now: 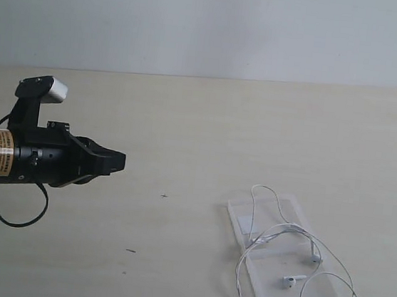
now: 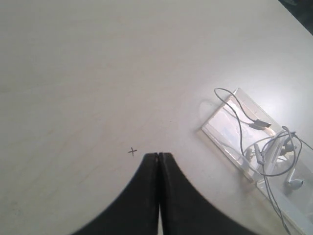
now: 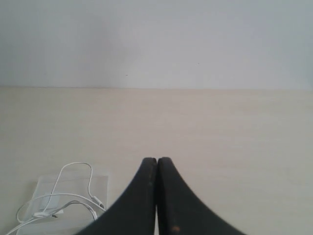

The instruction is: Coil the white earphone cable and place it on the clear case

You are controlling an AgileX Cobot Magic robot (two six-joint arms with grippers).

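The clear case [image 1: 281, 269] lies open and flat on the table at the front right. The white earphone cable [image 1: 280, 232] lies in loose loops over it, with two earbuds [image 1: 291, 279] on the case and some loops hanging past its edges. My left gripper [image 1: 118, 159] hovers far to the left of the case, shut and empty. In the left wrist view the gripper [image 2: 159, 154] points toward the table, with the case [image 2: 220, 127] and cable [image 2: 266, 156] off to one side. The right gripper [image 3: 157, 159] is shut with nothing in it; case [image 3: 73, 183] and cable [image 3: 63, 198] show beside it.
The light wooden table [image 1: 200, 134] runs back to a pale wall [image 1: 213, 21]. A small pen cross [image 1: 164, 195] marks the tabletop near the middle. A black cable [image 1: 11, 217] hangs in a loop under the left arm.
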